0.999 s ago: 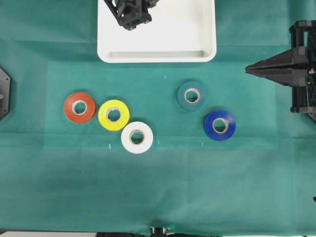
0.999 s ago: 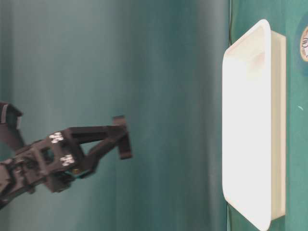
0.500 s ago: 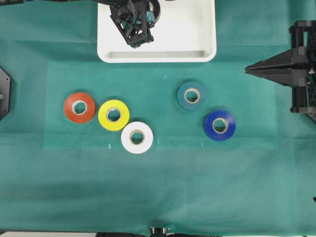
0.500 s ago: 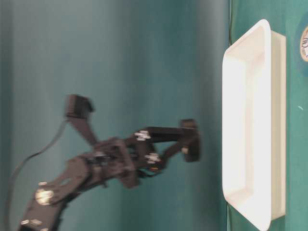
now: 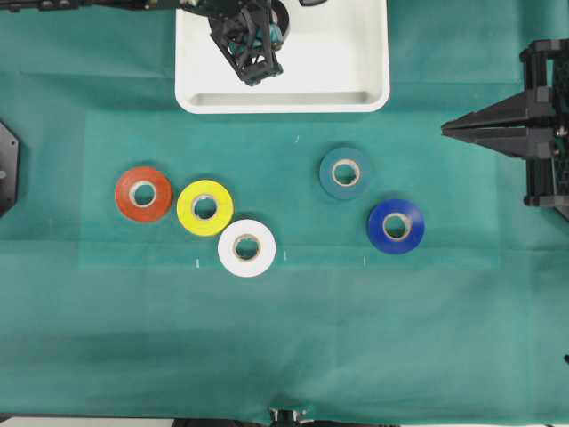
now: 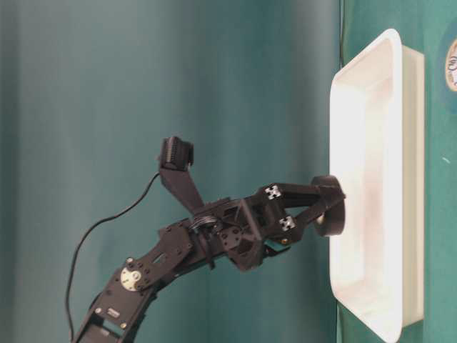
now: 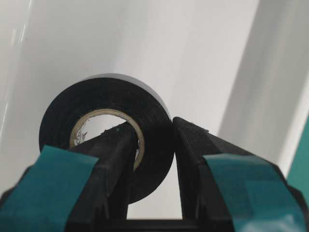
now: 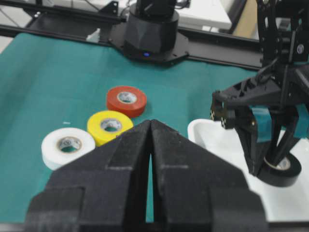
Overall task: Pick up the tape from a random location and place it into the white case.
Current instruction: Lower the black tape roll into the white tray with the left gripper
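My left gripper (image 7: 152,159) pinches the tape (image 7: 104,130) through its wall, one finger in the core, one outside, over the case (image 5: 373,53) floor at the top centre of the overhead frame. I judge the roll still well above the white floor, so I'd ease down flat, then open, keeping the inner finger from dragging the core. The near rim stands close beside. My right gripper (image 8: 151,145) is closed, empty, parked at right. Red (image 5: 143,193), yellow (image 5: 204,207) and white (image 5: 246,247) rolls lie close together on the bench, teal (image 5: 345,172) and blue (image 5: 396,225) ones apart.
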Robot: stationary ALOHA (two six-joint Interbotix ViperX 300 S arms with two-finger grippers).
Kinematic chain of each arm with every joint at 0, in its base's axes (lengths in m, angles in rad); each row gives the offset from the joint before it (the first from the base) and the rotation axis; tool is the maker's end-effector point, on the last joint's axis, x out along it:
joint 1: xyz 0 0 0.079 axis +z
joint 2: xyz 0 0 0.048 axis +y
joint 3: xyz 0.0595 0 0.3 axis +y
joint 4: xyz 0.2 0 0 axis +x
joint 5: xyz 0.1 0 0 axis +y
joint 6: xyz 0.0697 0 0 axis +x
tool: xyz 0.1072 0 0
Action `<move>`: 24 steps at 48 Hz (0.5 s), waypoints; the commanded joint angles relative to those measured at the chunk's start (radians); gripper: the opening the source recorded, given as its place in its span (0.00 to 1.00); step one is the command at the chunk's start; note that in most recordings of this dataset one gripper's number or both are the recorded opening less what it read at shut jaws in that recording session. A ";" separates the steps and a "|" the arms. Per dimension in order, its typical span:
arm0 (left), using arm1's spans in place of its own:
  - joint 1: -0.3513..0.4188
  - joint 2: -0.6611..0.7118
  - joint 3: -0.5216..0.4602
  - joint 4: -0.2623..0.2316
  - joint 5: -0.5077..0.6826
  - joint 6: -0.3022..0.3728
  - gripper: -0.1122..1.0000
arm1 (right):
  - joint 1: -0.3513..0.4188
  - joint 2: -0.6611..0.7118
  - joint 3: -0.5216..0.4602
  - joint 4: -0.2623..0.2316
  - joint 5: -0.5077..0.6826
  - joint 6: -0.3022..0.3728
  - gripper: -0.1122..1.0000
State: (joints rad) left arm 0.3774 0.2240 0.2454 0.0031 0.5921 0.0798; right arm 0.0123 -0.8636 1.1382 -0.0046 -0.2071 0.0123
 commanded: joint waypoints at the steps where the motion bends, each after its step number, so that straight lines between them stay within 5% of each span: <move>1: 0.008 -0.003 0.000 0.002 -0.025 0.002 0.28 | 0.003 0.006 -0.028 0.002 -0.006 0.002 0.10; 24: 0.011 0.043 -0.003 0.002 -0.037 0.002 0.28 | 0.003 0.012 -0.026 0.002 -0.003 0.002 0.10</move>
State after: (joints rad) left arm 0.3835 0.2899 0.2454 0.0031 0.5630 0.0798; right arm 0.0138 -0.8590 1.1382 -0.0046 -0.2056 0.0107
